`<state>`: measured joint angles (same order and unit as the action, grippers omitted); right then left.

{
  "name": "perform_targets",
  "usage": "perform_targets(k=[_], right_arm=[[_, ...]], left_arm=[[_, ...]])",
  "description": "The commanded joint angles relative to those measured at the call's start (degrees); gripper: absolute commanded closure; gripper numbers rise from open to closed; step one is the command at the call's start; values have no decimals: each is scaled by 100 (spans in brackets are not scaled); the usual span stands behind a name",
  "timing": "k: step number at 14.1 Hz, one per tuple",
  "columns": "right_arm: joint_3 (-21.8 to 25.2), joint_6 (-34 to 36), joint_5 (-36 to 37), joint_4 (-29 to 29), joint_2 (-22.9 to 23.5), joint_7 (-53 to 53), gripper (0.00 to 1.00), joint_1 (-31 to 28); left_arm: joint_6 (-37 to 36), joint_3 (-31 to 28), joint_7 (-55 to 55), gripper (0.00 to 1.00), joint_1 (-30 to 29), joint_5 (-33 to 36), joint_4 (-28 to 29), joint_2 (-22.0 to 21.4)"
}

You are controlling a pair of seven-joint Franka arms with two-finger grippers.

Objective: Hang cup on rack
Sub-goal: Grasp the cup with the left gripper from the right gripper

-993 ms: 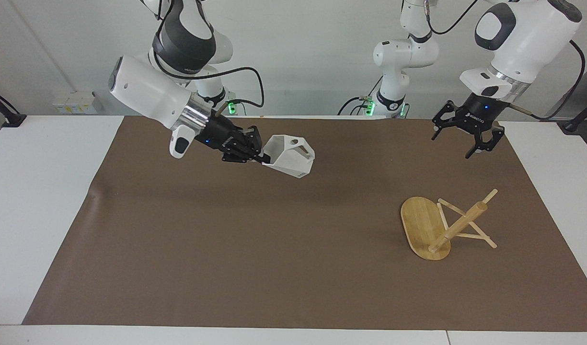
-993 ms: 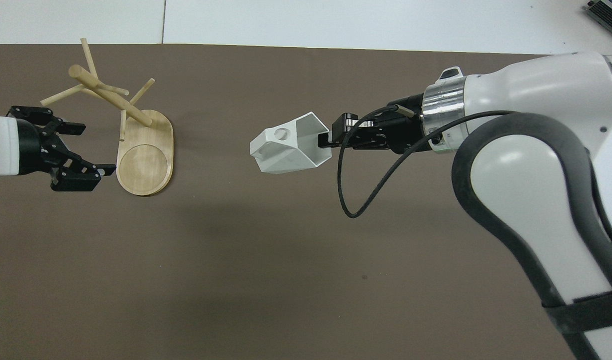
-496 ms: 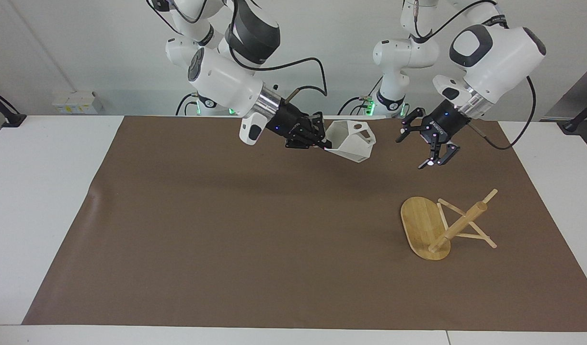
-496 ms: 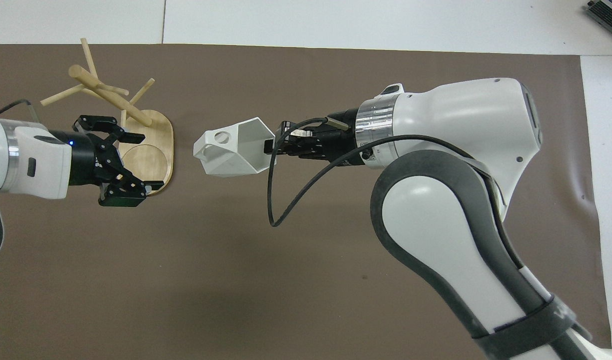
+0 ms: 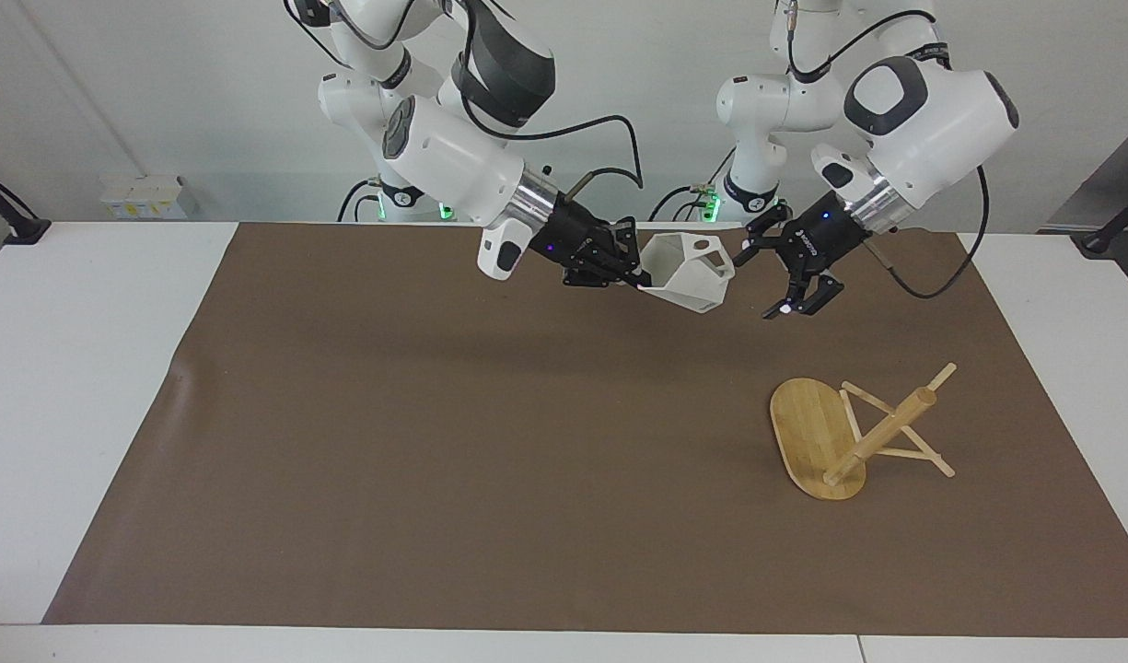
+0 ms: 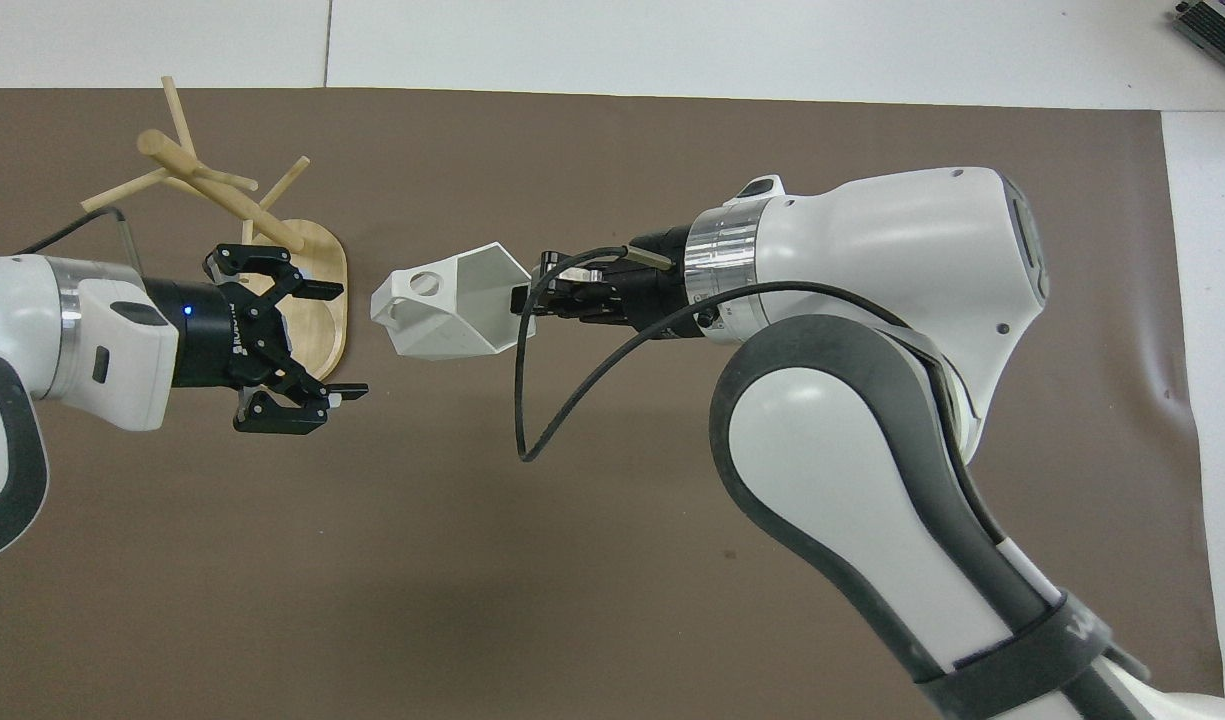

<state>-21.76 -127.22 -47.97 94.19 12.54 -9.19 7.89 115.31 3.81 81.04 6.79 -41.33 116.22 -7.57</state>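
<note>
The white faceted cup is up in the air over the mat, lying on its side. My right gripper is shut on its rim, and its holed handle points toward the left arm's end. The cup also shows in the overhead view, as does the right gripper. My left gripper is open and empty in the air, close beside the cup's handle end with a small gap; in the overhead view the left gripper partly covers the rack's base. The bamboo rack stands on the mat toward the left arm's end.
A brown mat covers most of the white table. The rack's thin pegs stick out from its post. A black cable loops below the right wrist.
My right gripper has carried the cup toward the left arm's end. My left gripper has swung from near the rack toward the cup and stays open.
</note>
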Motion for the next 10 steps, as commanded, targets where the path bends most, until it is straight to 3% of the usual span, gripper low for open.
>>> perform_targets(k=[1,10], right_arm=[[-101,-128,156,-76,56,-189,100,-42],[-188,-137,271,-76,64,-250,100,-16]], left_arm=[[316,-73,543,0,191,-402,585,-403],[949,-73,817,0,718,-622,594,-368]])
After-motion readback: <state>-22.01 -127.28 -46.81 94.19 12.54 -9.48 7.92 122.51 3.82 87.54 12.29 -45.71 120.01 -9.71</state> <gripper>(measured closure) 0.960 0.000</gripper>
